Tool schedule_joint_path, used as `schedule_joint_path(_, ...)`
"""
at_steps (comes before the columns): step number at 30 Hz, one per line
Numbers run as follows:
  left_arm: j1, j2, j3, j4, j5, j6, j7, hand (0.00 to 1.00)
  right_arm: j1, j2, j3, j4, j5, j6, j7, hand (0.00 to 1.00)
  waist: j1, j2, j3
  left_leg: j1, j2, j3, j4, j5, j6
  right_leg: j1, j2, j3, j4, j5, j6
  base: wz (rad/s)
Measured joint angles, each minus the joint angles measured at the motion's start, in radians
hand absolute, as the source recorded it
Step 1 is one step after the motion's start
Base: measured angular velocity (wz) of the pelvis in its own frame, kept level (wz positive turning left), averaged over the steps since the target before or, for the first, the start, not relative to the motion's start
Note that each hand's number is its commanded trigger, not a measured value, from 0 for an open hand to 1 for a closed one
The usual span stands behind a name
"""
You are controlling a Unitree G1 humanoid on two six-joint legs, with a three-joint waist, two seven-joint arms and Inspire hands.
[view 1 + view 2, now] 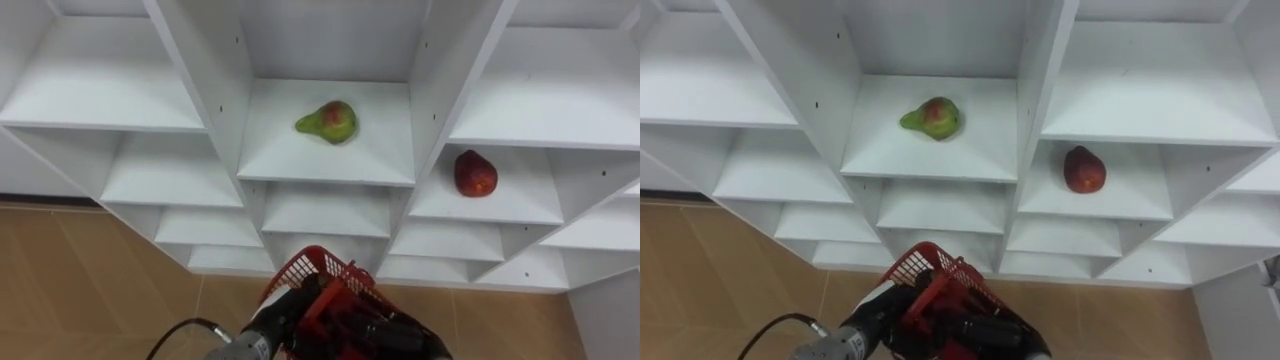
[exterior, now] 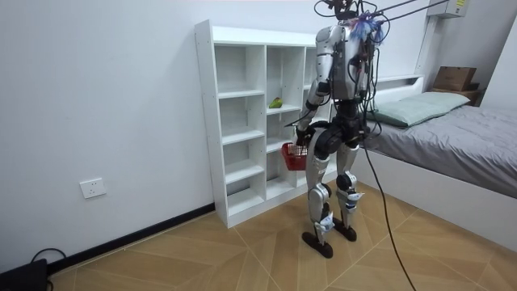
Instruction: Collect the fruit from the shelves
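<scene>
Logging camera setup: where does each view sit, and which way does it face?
Left eye view: on the head, facing down at the shelf unit, pear and red fruit; left hand grips the red basket.
Right eye view: beside it, same scene.
Room view: off to the robot's left, whole body shown; shares pear and red basket.

white closet [image 1: 228,92], green-and-red pear [image 1: 328,122], red fruit [image 1: 475,173], red mesh basket [image 1: 318,268]

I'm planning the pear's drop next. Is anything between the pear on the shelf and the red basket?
Nothing visible does. The pear lies alone in an open-fronted compartment of the shelf unit, and the basket, held by the left robot hand, hangs lower, in front of the shelves. The red fruit sits in another compartment.
</scene>
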Motion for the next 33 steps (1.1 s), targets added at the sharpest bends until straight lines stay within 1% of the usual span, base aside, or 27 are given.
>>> schedule_joint_path(4, 0.003, 0.001, 0.004, 0.000, 0.004, 0.000, 0.034, 1.00, 0.000, 0.000, 0.000, -0.001, -0.010, -0.006, 0.000, 0.00, -0.002, 0.001, -0.0007, 0.009, 0.001, 0.004, -0.005, 0.003, -0.002, 0.005, 0.000, -0.001, 0.000, 0.000, 0.000, 0.00)
schedule_joint_path(6, 0.007, 0.006, 0.007, 0.001, 0.002, -0.001, 0.036, 1.00, 0.003, 0.001, -0.001, -0.002, -0.018, -0.007, -0.007, 0.00, -0.002, 0.000, -0.0012, 0.010, 0.000, 0.005, -0.013, 0.005, -0.002, 0.005, 0.000, -0.003, -0.001, 0.000, 0.000, 0.00)
schedule_joint_path(8, 0.025, 0.009, 0.010, 0.004, 0.002, -0.006, 0.039, 1.00, 0.009, 0.000, 0.000, -0.008, -0.062, -0.008, -0.014, 0.00, -0.002, -0.004, -0.0018, 0.021, 0.000, 0.010, -0.016, 0.006, -0.002, 0.012, 0.000, -0.001, -0.006, 0.000, 0.000, -0.05)
schedule_joint_path(10, 0.037, 0.010, 0.010, 0.012, 0.002, -0.010, 0.039, 1.00, 0.022, -0.002, 0.002, -0.014, -0.090, -0.017, -0.016, 0.00, 0.001, -0.007, -0.0048, 0.027, 0.001, 0.010, -0.017, 0.006, -0.002, 0.022, 0.001, -0.003, -0.016, 0.000, -0.001, 0.00)
schedule_joint_path(12, 0.038, 0.010, 0.010, 0.039, 0.001, -0.014, 0.039, 1.00, 0.028, -0.009, 0.015, -0.025, -0.113, -0.018, -0.028, 0.00, 0.004, -0.011, -0.0047, 0.036, 0.001, 0.011, -0.019, 0.006, -0.003, 0.029, 0.001, -0.003, -0.016, 0.000, -0.001, 0.00)
schedule_joint_path(14, 0.039, 0.011, 0.012, 0.060, 0.000, -0.014, 0.045, 1.00, 0.049, -0.033, 0.034, -0.102, -0.168, -0.020, -0.045, 0.00, 0.004, -0.018, -0.0072, 0.042, 0.000, 0.011, -0.023, 0.006, -0.003, 0.034, 0.000, -0.003, -0.016, 0.000, -0.001, 0.00)
schedule_joint_path(15, 0.039, 0.014, 0.015, 0.066, 0.000, -0.016, 0.048, 1.00, 0.051, -0.036, 0.033, -0.119, -0.191, -0.022, -0.048, 0.00, 0.003, -0.021, -0.0072, 0.044, 0.000, 0.011, -0.026, 0.007, -0.003, 0.035, 0.000, -0.002, -0.016, 0.000, -0.001, 0.00)
schedule_joint_path(16, 0.040, 0.014, 0.029, 0.078, 0.000, -0.019, 0.052, 1.00, 0.057, -0.037, 0.024, -0.154, -0.250, -0.033, -0.055, 0.00, 0.001, -0.030, -0.0074, 0.053, 0.000, 0.012, -0.029, 0.009, -0.003, 0.041, 0.000, -0.001, -0.016, 0.000, -0.001, 0.00)
schedule_joint_path(17, 0.048, 0.014, 0.053, 0.084, -0.001, -0.021, 0.053, 1.00, 0.069, -0.037, 0.015, -0.187, -0.292, -0.042, -0.060, 0.00, 0.000, -0.039, -0.0102, 0.061, 0.001, 0.012, -0.032, 0.009, -0.003, 0.051, 0.001, -0.002, -0.020, 0.000, 0.000, 0.00)
schedule_joint_path(18, 0.051, 0.015, 0.063, 0.087, -0.001, -0.022, 0.054, 1.00, 0.077, -0.037, 0.007, -0.206, -0.310, -0.045, -0.064, 0.00, 0.000, -0.043, -0.0114, 0.066, 0.001, 0.011, -0.034, 0.008, -0.004, 0.059, 0.002, -0.003, -0.025, 0.000, 0.000, 0.05)
schedule_joint_path(19, 0.055, 0.015, 0.087, 0.091, -0.001, -0.024, 0.056, 1.00, 0.085, -0.036, -0.008, -0.223, -0.346, -0.057, -0.067, 0.00, -0.002, -0.049, -0.0107, 0.078, 0.000, 0.010, -0.034, 0.008, -0.004, 0.078, 0.002, -0.006, -0.037, 0.000, 0.000, 0.06)
schedule_joint_path(20, 0.060, 0.017, 0.104, 0.095, -0.002, -0.031, 0.059, 1.00, 0.088, -0.038, -0.018, -0.238, -0.391, -0.063, -0.077, 0.00, -0.002, -0.053, -0.0115, 0.088, 0.000, 0.010, -0.035, 0.008, -0.003, 0.090, 0.002, -0.006, -0.038, 0.000, 0.000, 0.06)
schedule_joint_path(21, 0.062, 0.020, 0.111, 0.098, -0.002, -0.036, 0.060, 1.00, 0.089, -0.039, -0.022, -0.250, -0.416, -0.064, -0.084, 0.00, -0.002, -0.054, -0.0107, 0.094, -0.001, 0.010, -0.036, 0.007, -0.003, 0.097, 0.002, -0.005, -0.042, 0.000, 0.000, 0.03)
schedule_joint_path(22, 0.064, 0.026, 0.120, 0.105, -0.003, -0.042, 0.063, 1.00, 0.093, -0.043, -0.022, -0.284, -0.457, -0.064, -0.100, 0.00, -0.002, -0.055, -0.0117, 0.102, -0.001, 0.010, -0.037, 0.007, -0.003, 0.108, 0.004, -0.003, -0.052, 0.001, 0.002, 0.00)
schedule_joint_path(24, 0.068, 0.032, 0.128, 0.105, -0.002, -0.042, 0.070, 1.00, 0.106, -0.049, -0.027, -0.349, -0.514, -0.069, -0.111, 0.00, -0.002, -0.057, -0.0122, 0.111, -0.001, 0.009, -0.044, 0.007, -0.003, 0.115, 0.004, -0.003, -0.053, 0.001, 0.002, 0.00)
schedule_joint_path(26, 0.073, 0.041, 0.131, 0.101, -0.001, -0.042, 0.076, 1.00, 0.127, -0.059, -0.035, -0.448, -0.583, -0.074, -0.124, 0.00, -0.001, -0.053, -0.0135, 0.114, -0.001, 0.008, -0.044, 0.007, -0.003, 0.119, 0.004, -0.004, -0.053, 0.001, 0.002, 0.00)
schedule_joint_path(29, 0.077, 0.042, 0.142, 0.099, -0.002, -0.048, 0.082, 1.00, 0.148, -0.081, -0.028, -0.557, -0.646, -0.078, -0.134, 0.00, 0.007, -0.053, -0.0128, 0.126, 0.000, 0.009, -0.045, 0.007, -0.003, 0.131, 0.005, -0.003, -0.054, 0.001, 0.002, 0.00)
schedule_joint_path(30, 0.080, 0.042, 0.145, 0.099, -0.002, -0.050, 0.083, 1.00, 0.150, -0.083, -0.028, -0.569, -0.656, -0.081, -0.137, 0.00, 0.007, -0.052, -0.0127, 0.131, -0.001, 0.009, -0.047, 0.007, -0.003, 0.137, 0.006, -0.003, -0.058, 0.001, 0.002, 0.00)
schedule_joint_path(33, 0.092, 0.045, 0.169, 0.100, 0.000, -0.057, 0.093, 1.00, 0.159, -0.089, -0.033, -0.653, -0.771, -0.085, -0.162, 0.00, 0.000, -0.054, -0.0121, 0.158, -0.002, 0.005, -0.066, 0.007, -0.003, 0.168, 0.007, -0.003, -0.074, 0.002, 0.003, 0.03)
